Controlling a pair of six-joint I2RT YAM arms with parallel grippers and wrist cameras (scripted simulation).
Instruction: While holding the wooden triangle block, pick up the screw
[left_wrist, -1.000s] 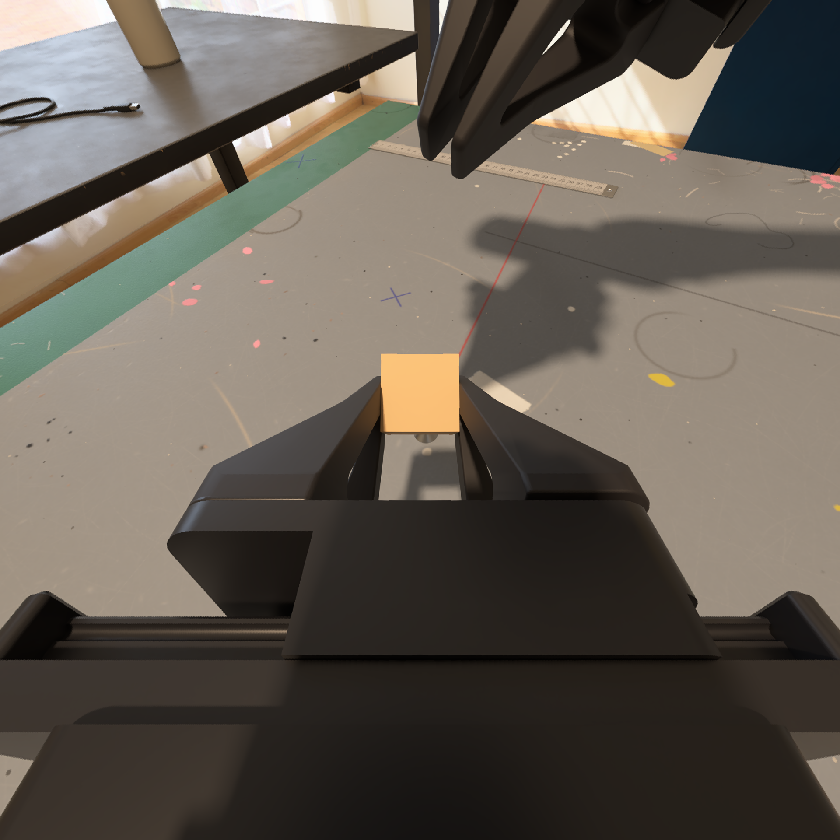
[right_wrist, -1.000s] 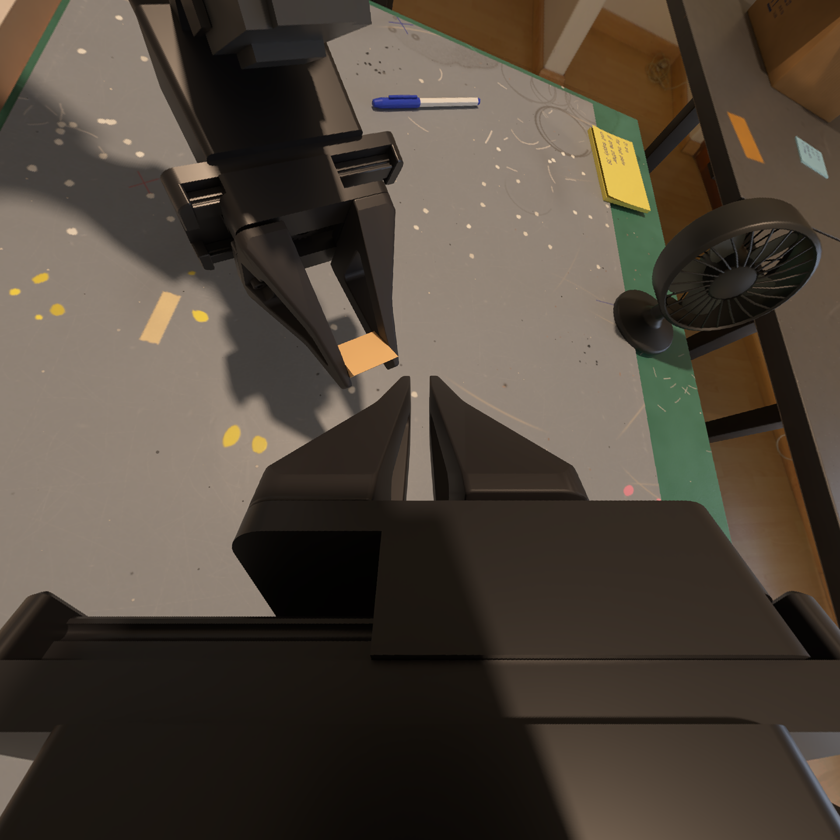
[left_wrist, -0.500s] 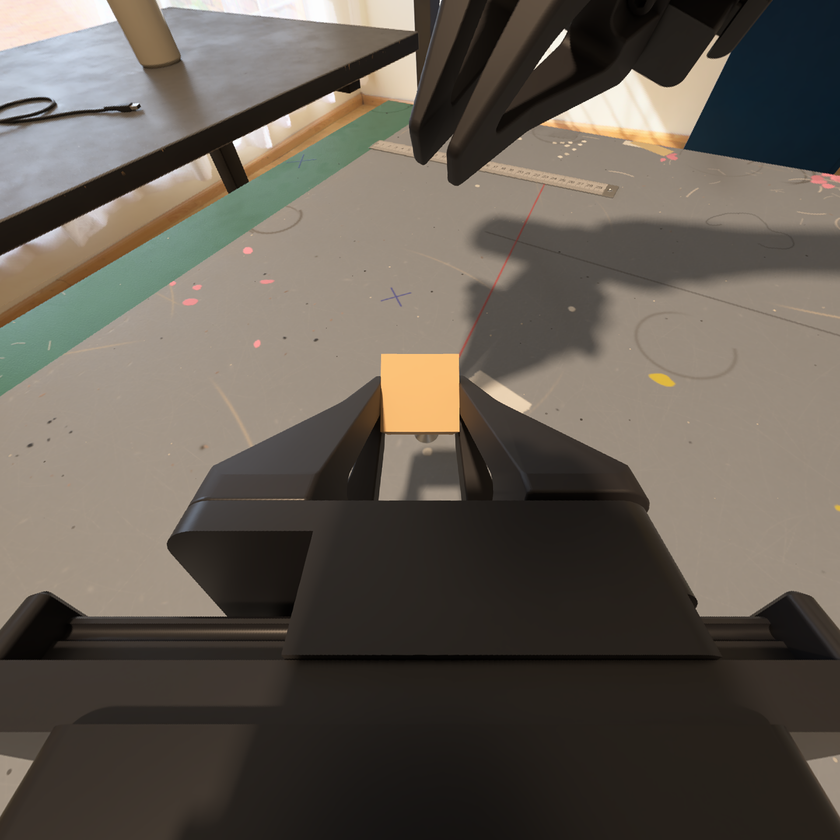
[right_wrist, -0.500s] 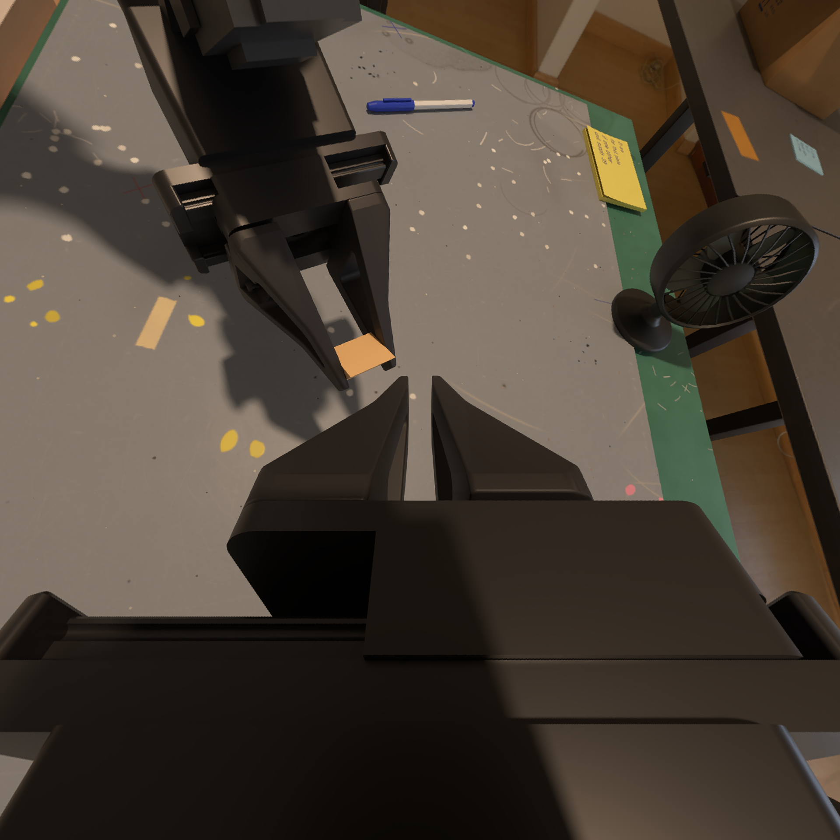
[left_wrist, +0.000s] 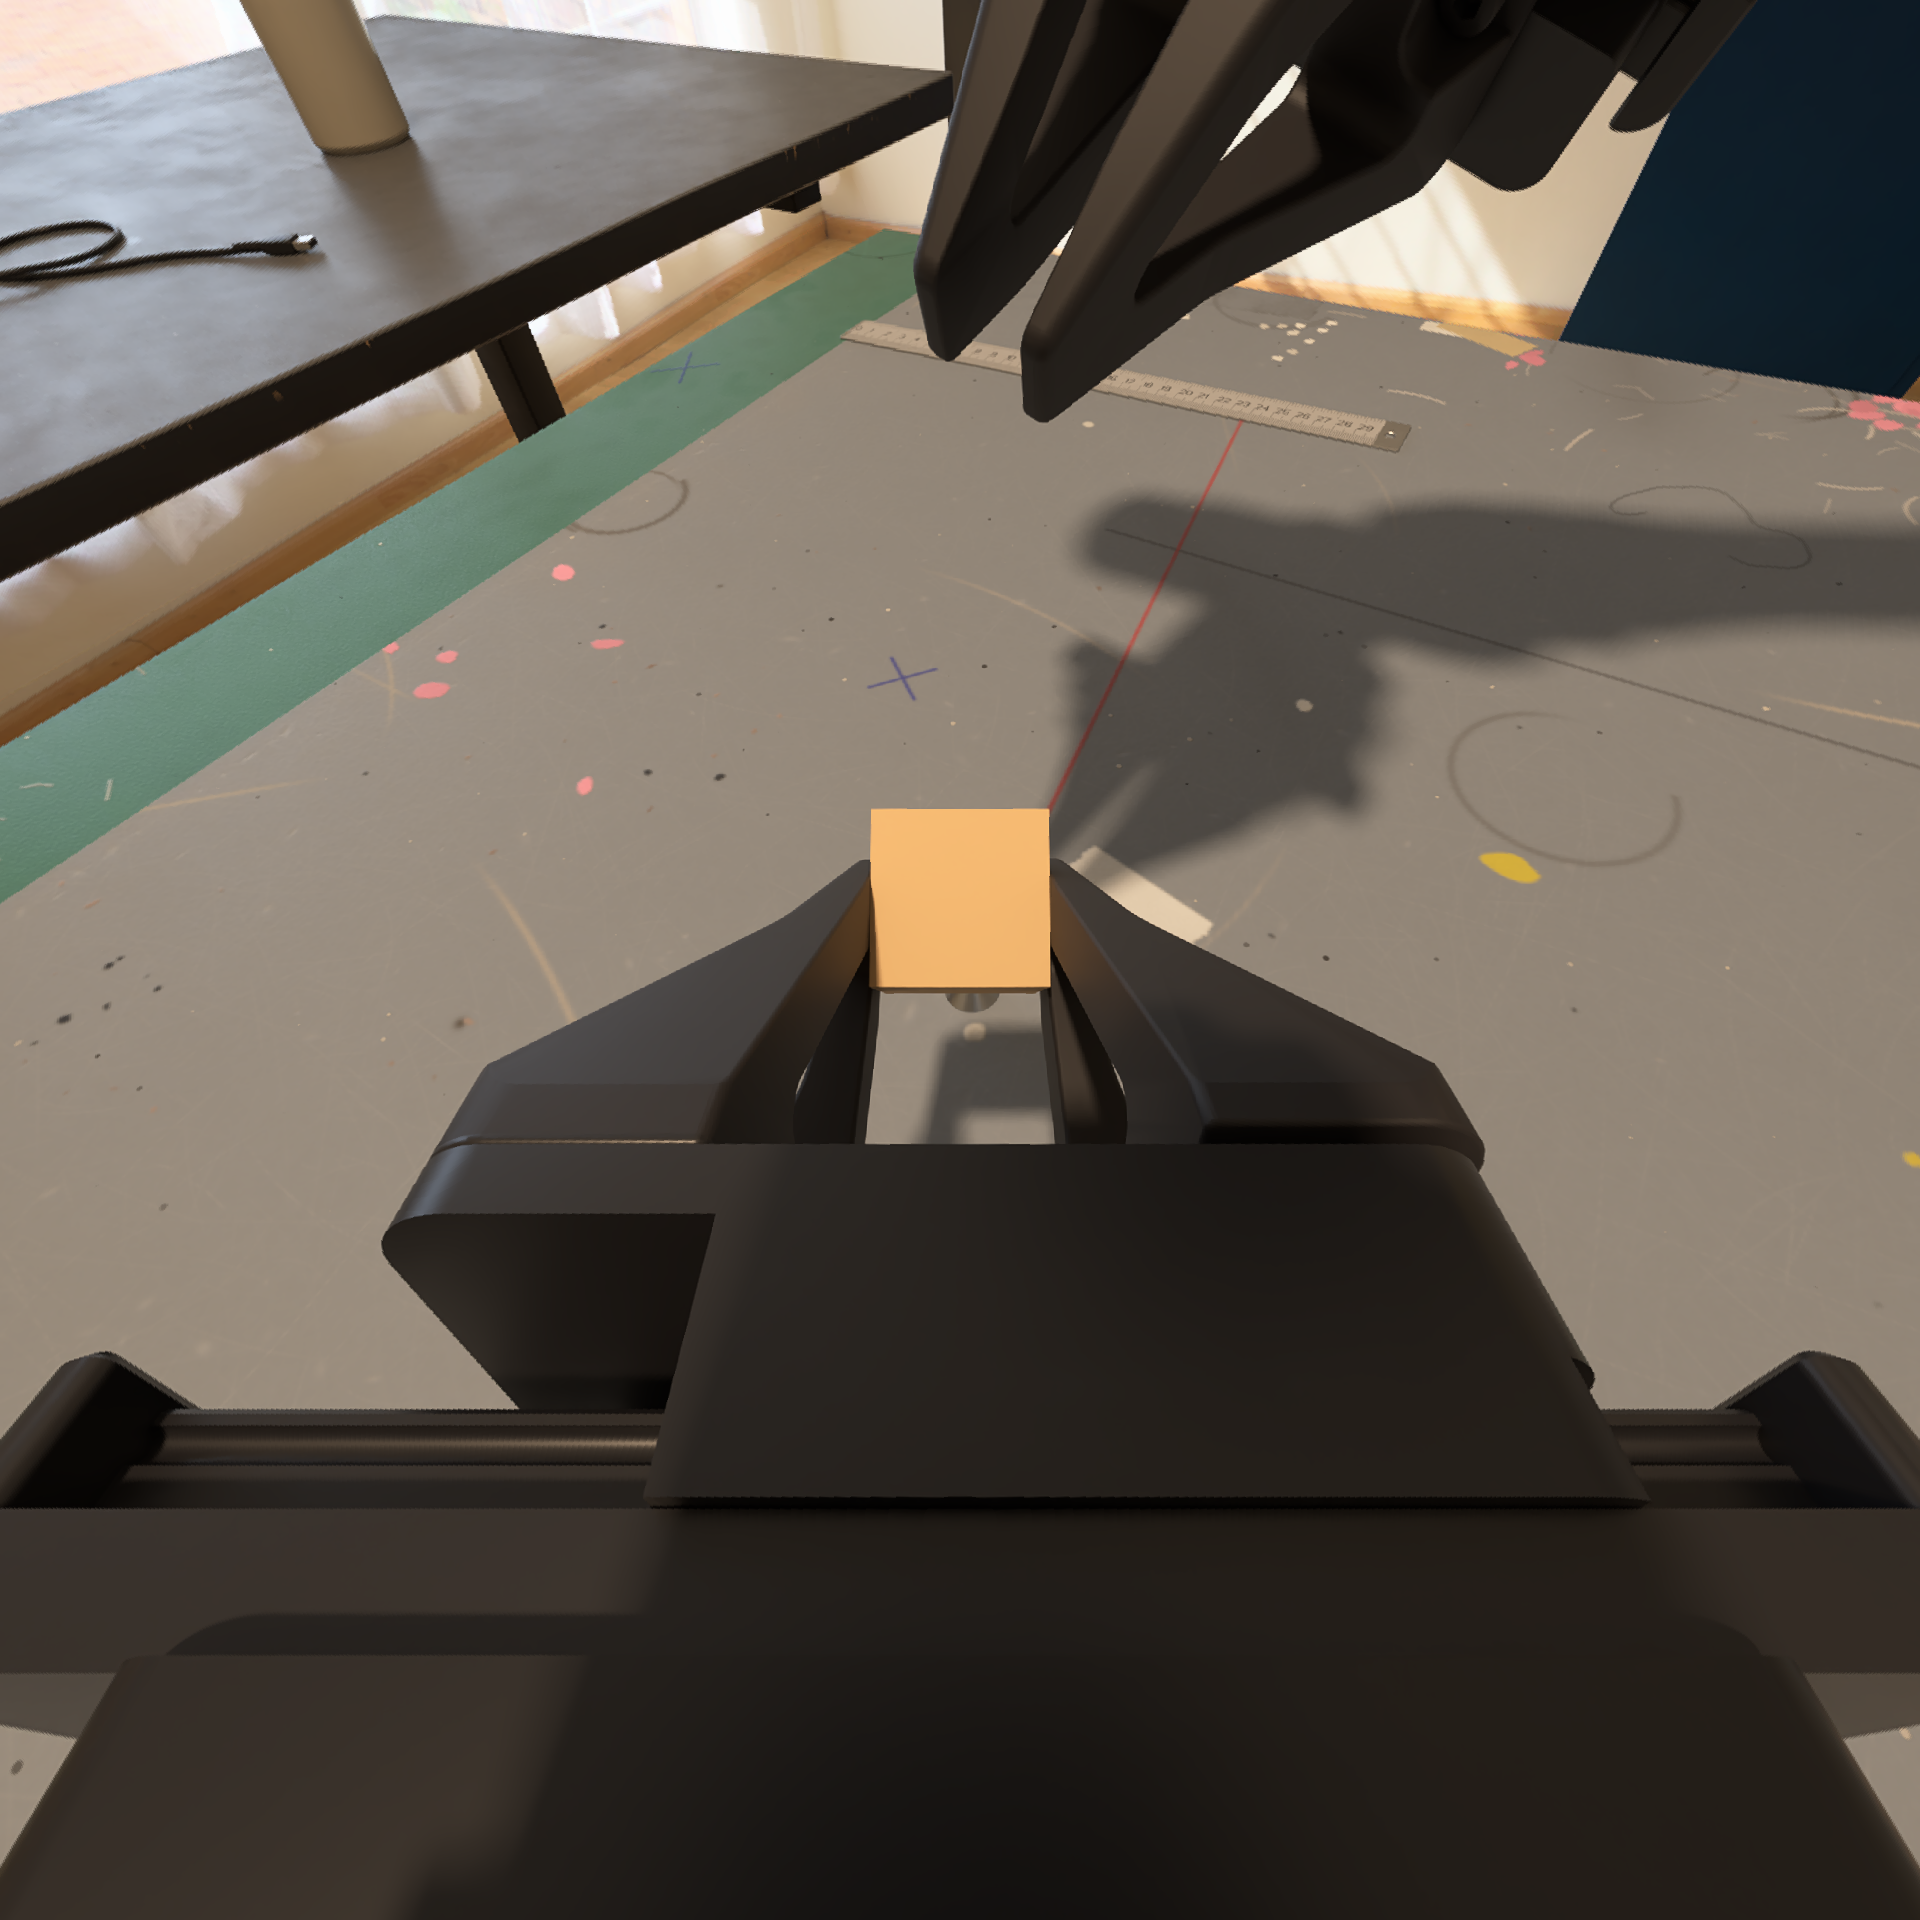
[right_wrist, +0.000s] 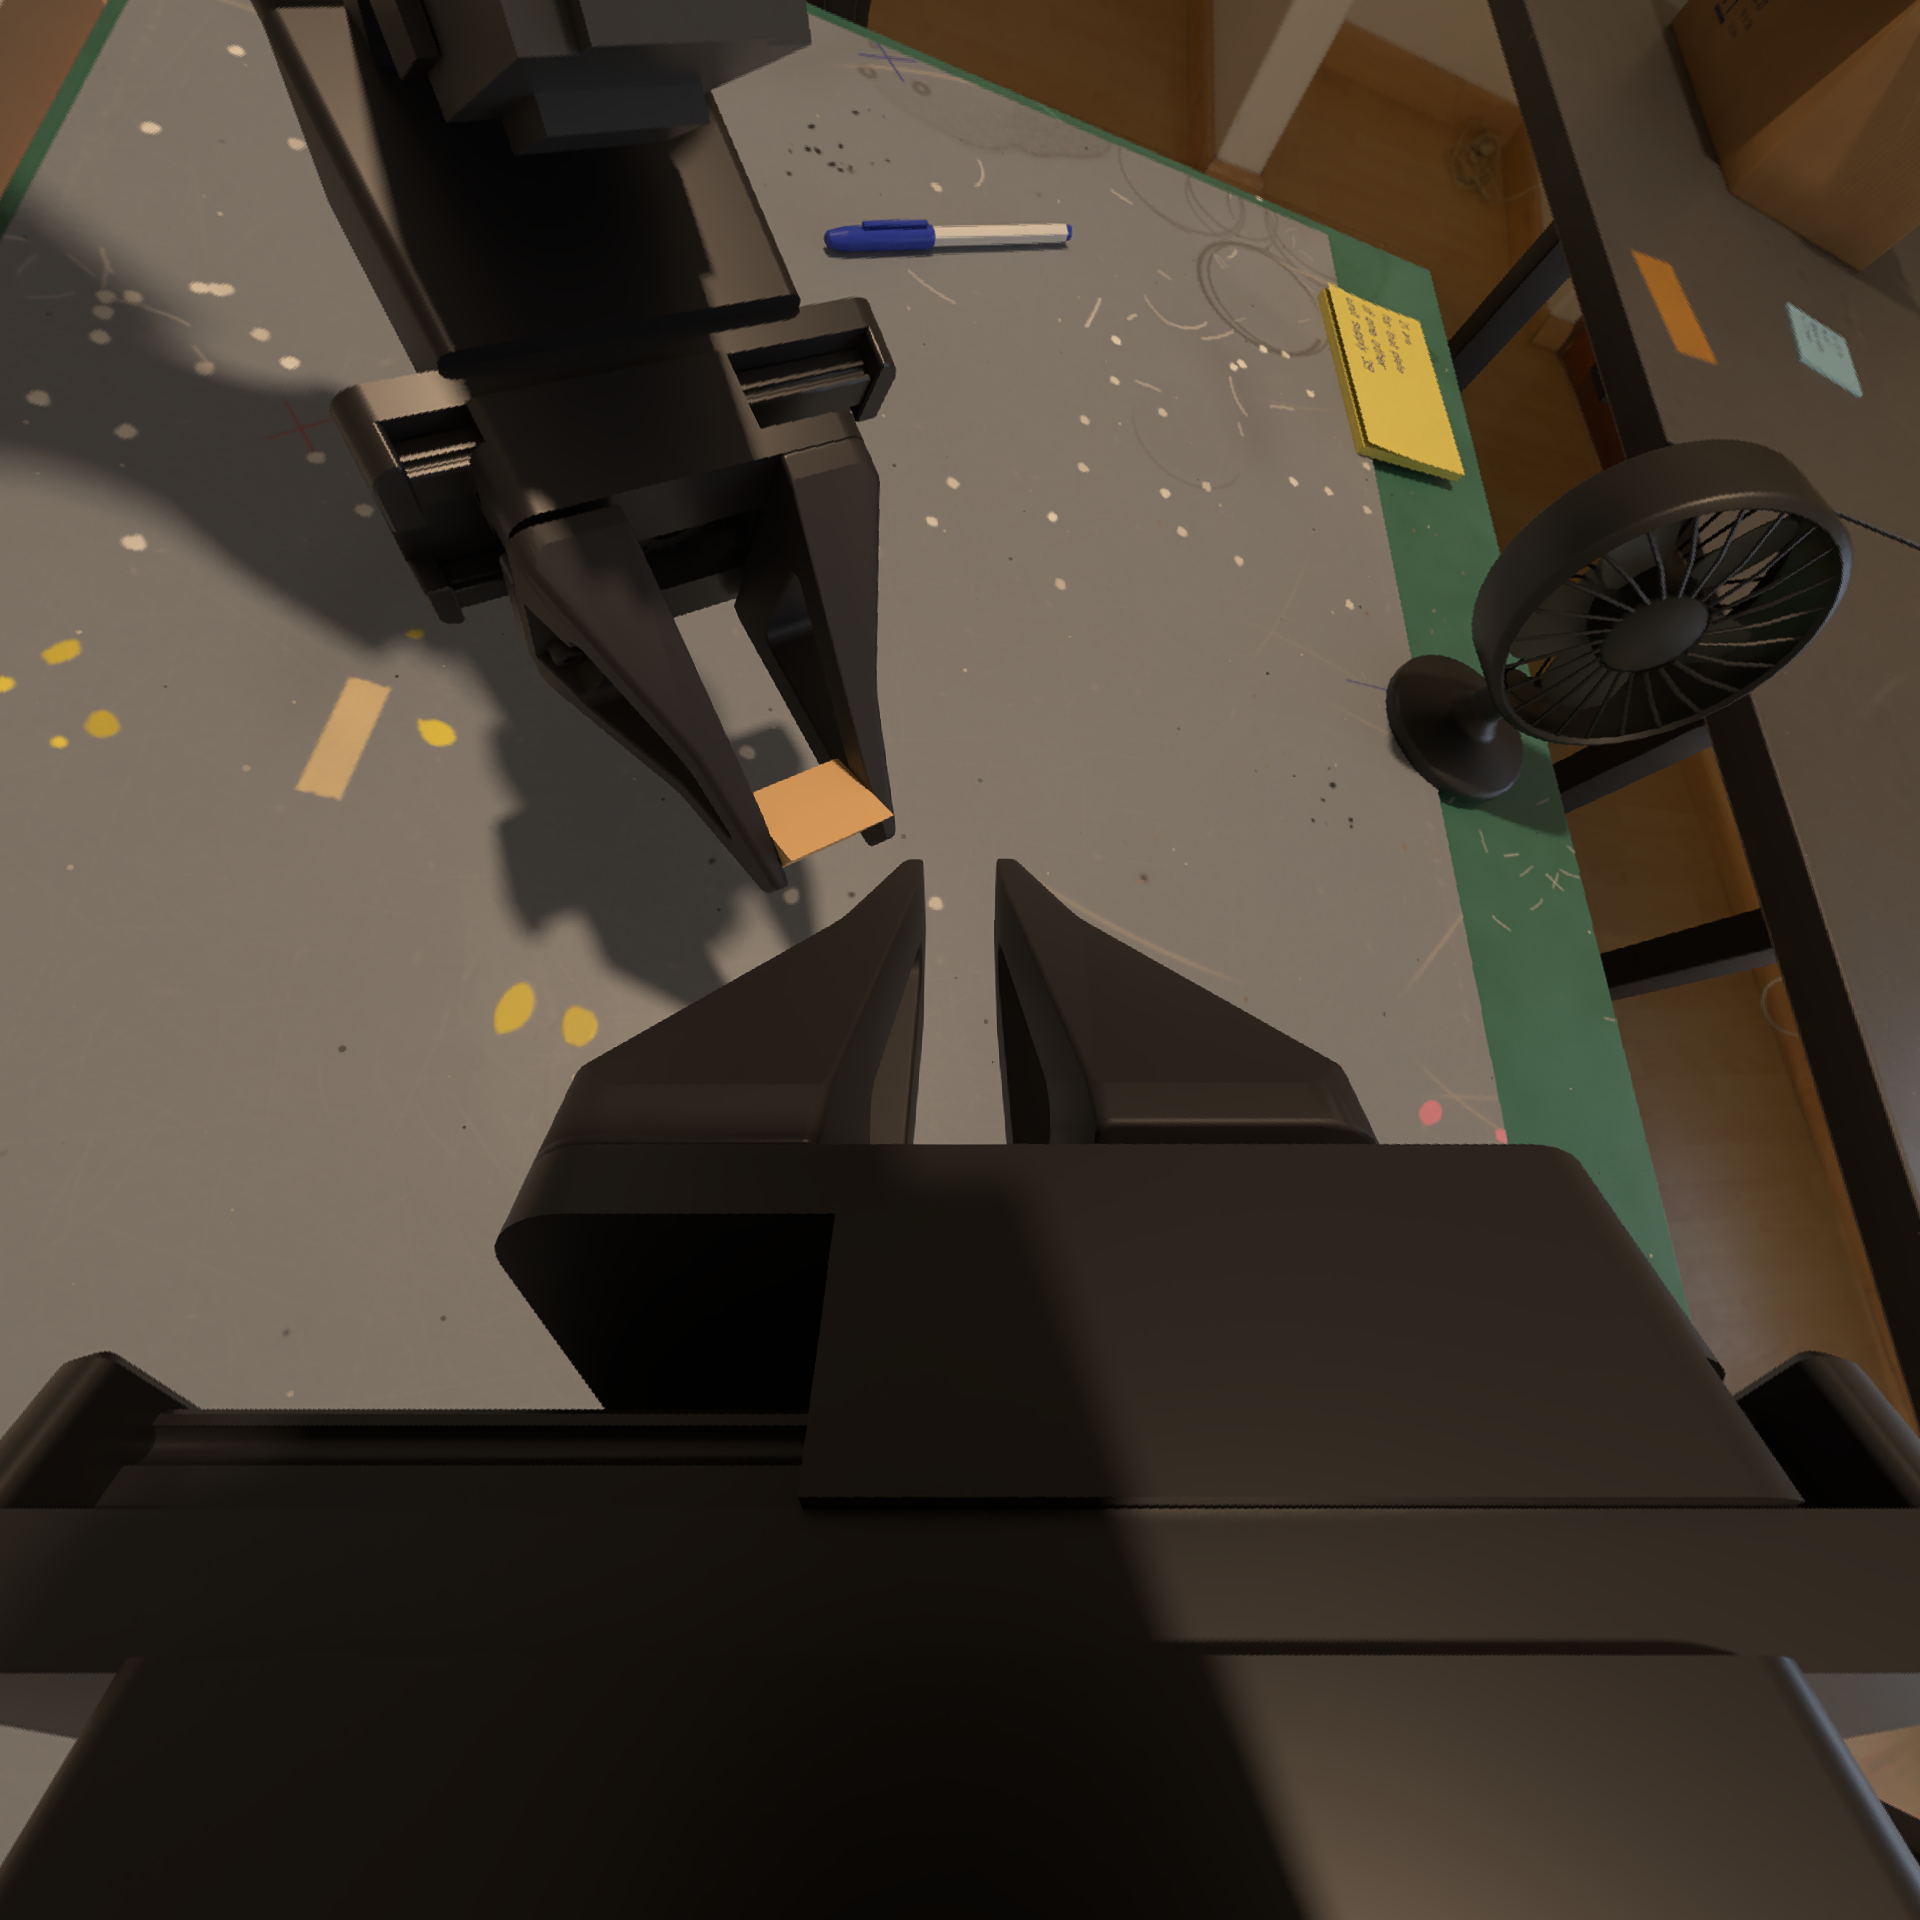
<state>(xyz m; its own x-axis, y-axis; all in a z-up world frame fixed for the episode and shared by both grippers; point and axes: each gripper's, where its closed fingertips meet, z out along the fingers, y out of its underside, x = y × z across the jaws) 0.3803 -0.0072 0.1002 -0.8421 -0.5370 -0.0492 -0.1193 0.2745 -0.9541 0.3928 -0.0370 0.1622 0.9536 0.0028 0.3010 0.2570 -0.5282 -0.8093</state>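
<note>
Left gripper (left_wrist: 959, 894) is clamping the block (left_wrist: 959, 899); narrowly parted, empty right gripper (right_wrist: 958, 883) is risking knocking it while seeking the screw (left_wrist: 971, 1000).

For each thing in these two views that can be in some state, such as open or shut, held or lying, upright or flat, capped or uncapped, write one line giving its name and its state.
left gripper: shut on the block.
wooden triangle block: held between the jaws, off the table.
right gripper: jaws slightly apart, empty.
screw: on the table, mostly hidden under the block.
marker: capped, lying flat.
fan: upright; cannot tell if running.
ruler: lying flat.
notepad: lying flat.
</note>
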